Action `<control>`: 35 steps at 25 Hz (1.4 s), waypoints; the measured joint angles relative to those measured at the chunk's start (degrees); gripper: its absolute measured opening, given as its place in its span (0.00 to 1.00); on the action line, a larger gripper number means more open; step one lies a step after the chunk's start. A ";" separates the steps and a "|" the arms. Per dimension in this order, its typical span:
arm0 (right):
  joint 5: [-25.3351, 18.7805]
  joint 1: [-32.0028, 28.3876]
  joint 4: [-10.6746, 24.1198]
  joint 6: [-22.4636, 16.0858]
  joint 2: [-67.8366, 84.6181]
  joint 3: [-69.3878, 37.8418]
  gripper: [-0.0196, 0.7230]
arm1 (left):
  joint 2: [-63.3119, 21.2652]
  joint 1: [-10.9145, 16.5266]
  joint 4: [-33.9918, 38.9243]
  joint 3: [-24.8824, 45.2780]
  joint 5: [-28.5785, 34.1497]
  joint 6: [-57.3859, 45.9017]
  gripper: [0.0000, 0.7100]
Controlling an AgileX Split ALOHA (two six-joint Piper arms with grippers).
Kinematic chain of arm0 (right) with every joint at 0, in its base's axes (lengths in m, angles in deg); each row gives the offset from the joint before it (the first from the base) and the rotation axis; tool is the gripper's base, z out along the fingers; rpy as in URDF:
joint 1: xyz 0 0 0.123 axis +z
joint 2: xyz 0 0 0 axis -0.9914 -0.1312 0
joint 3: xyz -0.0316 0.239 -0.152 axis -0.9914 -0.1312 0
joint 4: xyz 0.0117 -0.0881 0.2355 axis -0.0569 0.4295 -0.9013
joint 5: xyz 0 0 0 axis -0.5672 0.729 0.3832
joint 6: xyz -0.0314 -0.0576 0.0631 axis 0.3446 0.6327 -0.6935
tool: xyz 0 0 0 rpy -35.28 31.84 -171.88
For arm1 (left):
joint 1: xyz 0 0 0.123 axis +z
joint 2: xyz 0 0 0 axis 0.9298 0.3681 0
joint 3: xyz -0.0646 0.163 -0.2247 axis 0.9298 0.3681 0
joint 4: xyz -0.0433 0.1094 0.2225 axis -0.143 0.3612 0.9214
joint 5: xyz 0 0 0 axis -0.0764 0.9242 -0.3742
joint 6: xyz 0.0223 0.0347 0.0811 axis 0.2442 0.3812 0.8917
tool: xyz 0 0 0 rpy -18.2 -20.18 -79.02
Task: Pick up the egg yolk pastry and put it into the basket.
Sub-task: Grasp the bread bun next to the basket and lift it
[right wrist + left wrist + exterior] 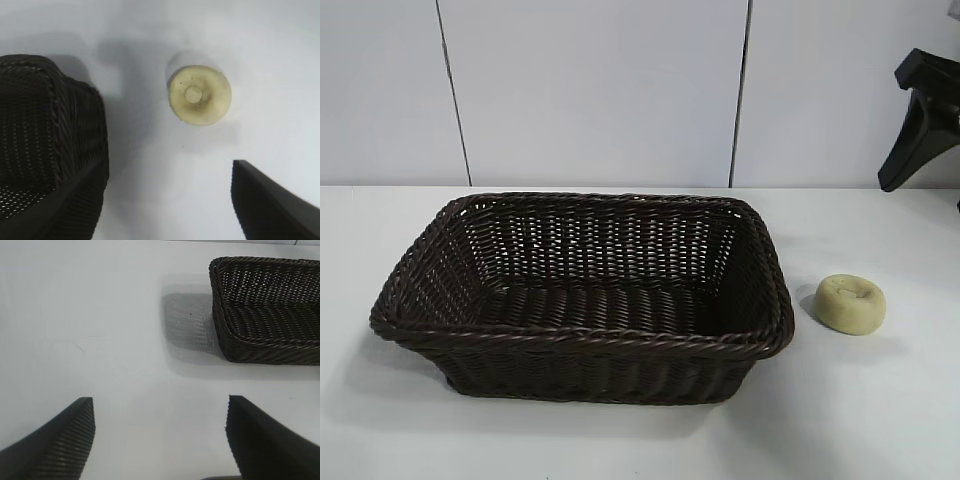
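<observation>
The egg yolk pastry (850, 303), a small pale yellow puck with a dimpled top, lies on the white table just right of the basket (590, 342). The basket is dark brown wicker and has nothing in it. In the right wrist view the pastry (200, 95) lies ahead of my open right gripper (167, 200), which holds nothing and hovers above the table; the basket's corner (75, 115) is beside one finger. Part of the right arm (920, 120) shows at the exterior view's upper right. My left gripper (160, 440) is open and empty over bare table, away from the basket (220, 320).
The white table (880, 420) runs back to a pale panelled wall (600, 90). Apart from the basket and the pastry, no other objects show on it.
</observation>
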 joint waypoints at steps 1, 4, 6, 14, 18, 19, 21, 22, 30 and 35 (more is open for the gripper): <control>0.06 -0.02 0.00 0.16 0.00 0.00 0.72 | 0.00 0.00 0.00 0.00 0.00 0.00 0.75; 0.30 -0.02 -0.27 0.34 -0.36 0.00 0.72 | 0.00 0.00 0.00 0.00 0.00 0.00 0.75; 0.70 -0.02 -0.42 0.40 -1.57 0.18 0.72 | 0.00 0.00 0.00 0.00 0.00 0.00 0.75; 5.13 -0.02 -1.52 0.45 -8.51 0.29 0.72 | 0.00 0.00 0.00 0.00 0.00 0.00 0.75; 7.45 -0.02 -2.00 1.51 -12.45 0.29 0.72 | 0.00 0.00 0.00 0.00 0.00 0.00 0.75; 8.09 -0.02 -2.11 1.55 -13.29 0.29 0.72 | 0.00 0.00 0.00 0.00 0.00 0.00 0.75; 9.45 -0.02 -2.20 1.56 -15.17 0.29 0.72 | 0.00 0.00 0.00 0.00 0.00 0.00 0.75; 10.14 -0.02 -2.20 1.61 -15.97 0.29 0.72 | 0.00 0.00 0.00 0.00 0.00 0.00 0.75; 15.31 -0.02 -4.44 2.44 -20.89 0.29 0.72 | 0.00 0.00 0.00 0.00 0.00 0.00 0.75; 16.53 -0.02 -8.39 6.62 -21.57 0.36 0.72 | 0.00 0.00 0.00 0.00 0.00 0.00 0.75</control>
